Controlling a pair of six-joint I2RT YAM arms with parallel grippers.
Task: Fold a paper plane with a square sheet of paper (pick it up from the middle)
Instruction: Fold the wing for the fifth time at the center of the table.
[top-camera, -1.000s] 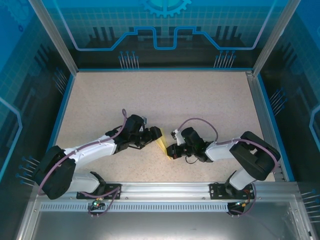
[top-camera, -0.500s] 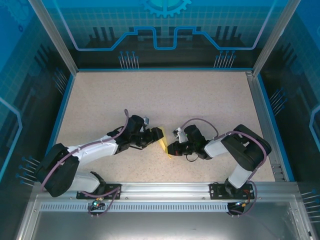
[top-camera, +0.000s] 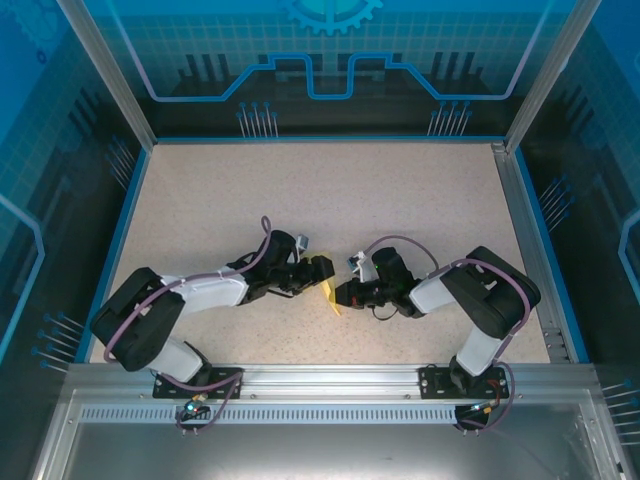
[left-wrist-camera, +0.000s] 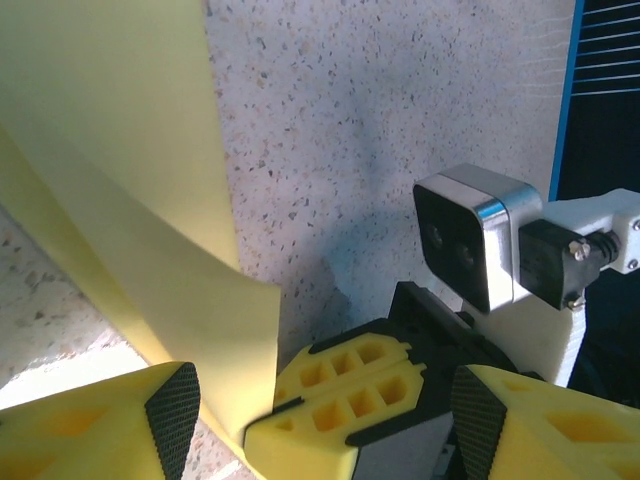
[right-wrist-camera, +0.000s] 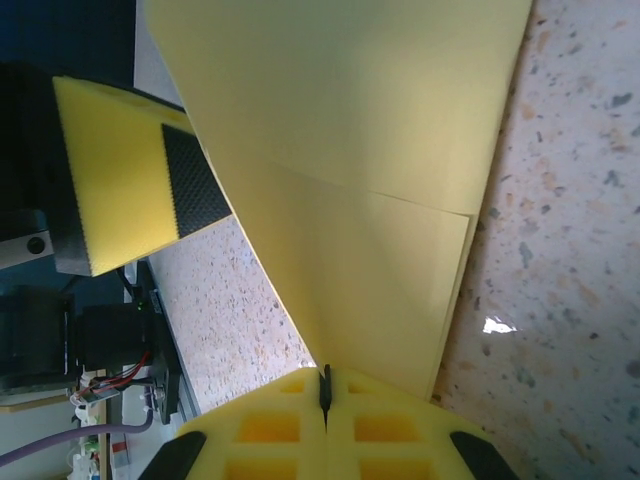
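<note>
Near the front of the speckled beige tabletop (top-camera: 300, 190), the folded thin yellow paper sheet (top-camera: 326, 284) is pinched in the right gripper (right-wrist-camera: 325, 400); the left gripper (left-wrist-camera: 320, 400) gapes wide around its edge

Left gripper (top-camera: 319, 270) spread wide; right gripper (top-camera: 340, 297) pinched closed; arms angled inward

paper (right-wrist-camera: 340, 150): thin, yellow, matt, smooth, sharply creased | surface (top-camera: 330, 190): speckled beige, matt, fine-grained like stone | tool pads (right-wrist-camera: 110, 170): matt yellow plastic with rough black grip patches | arm shells (top-camera: 212, 291): glossy white plastic | rail (top-camera: 330, 378): bare brushed metal | walls (top-camera: 330, 60): glossy blue panels
</note>
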